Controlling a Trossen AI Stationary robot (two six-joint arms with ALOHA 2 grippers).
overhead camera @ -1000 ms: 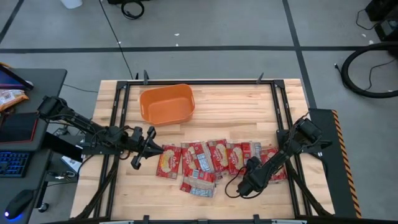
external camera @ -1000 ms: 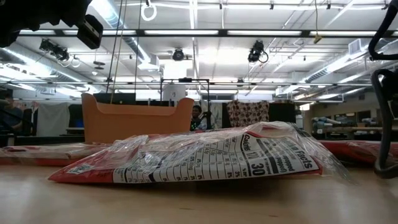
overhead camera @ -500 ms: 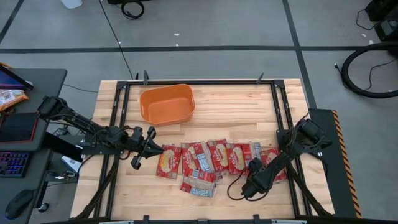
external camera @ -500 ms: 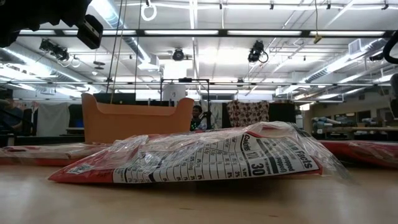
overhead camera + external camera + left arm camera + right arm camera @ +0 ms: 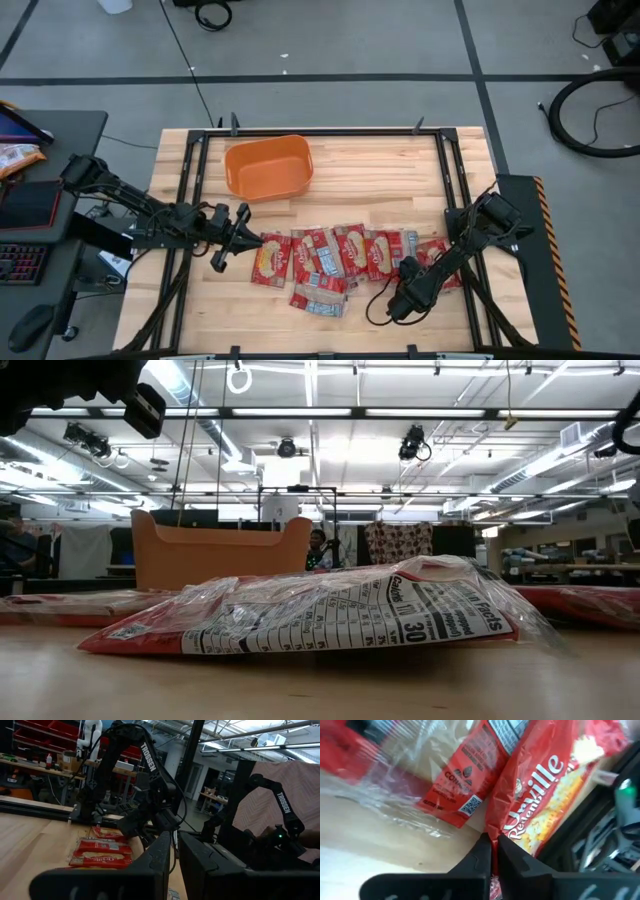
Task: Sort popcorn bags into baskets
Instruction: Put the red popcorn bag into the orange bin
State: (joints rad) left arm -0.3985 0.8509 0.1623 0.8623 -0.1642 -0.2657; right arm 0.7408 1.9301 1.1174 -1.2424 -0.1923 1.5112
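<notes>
Now the right gripper [image 5: 492, 851] pinches one popcorn bag [image 5: 540, 805].
Left gripper [image 5: 243, 237], fingers together, waits near the tabletop's [image 5: 380, 170] left edge.

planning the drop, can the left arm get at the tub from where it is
Probably yes. The tub sits open on the table just beyond the left gripper, with bare wood between them. The bags lie off to the side, out of that path.

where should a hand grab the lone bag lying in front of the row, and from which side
Judging by its pose, take the front bag by its crimped front end, coming from above on the near side. It lies flat with that end free, while its far end overlaps the row. The low view shows loose wrap to pinch.
</notes>
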